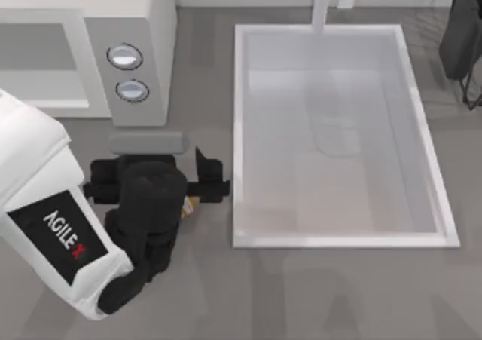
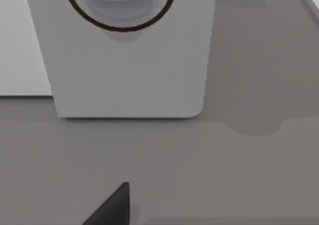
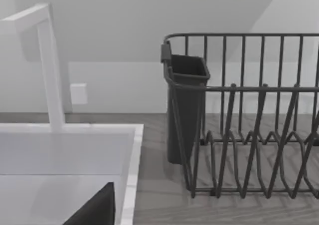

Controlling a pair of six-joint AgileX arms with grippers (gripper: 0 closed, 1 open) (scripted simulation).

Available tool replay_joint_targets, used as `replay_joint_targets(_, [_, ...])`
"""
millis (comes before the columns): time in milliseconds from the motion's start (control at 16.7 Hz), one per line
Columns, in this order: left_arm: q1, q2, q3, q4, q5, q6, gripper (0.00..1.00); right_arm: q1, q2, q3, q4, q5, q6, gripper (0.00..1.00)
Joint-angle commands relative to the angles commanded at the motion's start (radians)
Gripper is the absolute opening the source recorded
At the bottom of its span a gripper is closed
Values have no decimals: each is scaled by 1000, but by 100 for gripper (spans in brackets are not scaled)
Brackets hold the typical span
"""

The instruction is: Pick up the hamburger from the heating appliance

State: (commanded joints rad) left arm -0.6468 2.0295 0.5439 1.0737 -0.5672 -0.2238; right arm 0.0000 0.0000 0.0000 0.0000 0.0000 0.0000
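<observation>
even soft light, faint shadows, mild blur throughout

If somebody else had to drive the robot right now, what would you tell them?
Left gripper: low over the table, in front of the microwave, beside the sink.
Right gripper: parked out of the top view, facing a dish rack.
Hamburger: out of the microwave, peeking from under the left gripper. I cannot tell if it is gripped or lying on the table.
Done: burger is out of the microwave.
Left: check the hold, then lift it clear.
</observation>
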Motion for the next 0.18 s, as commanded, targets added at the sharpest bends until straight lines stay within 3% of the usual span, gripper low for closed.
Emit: replay_joint_targets(180, [0,0,0,0,0,0,100,0,0,0,0,0,0,100])
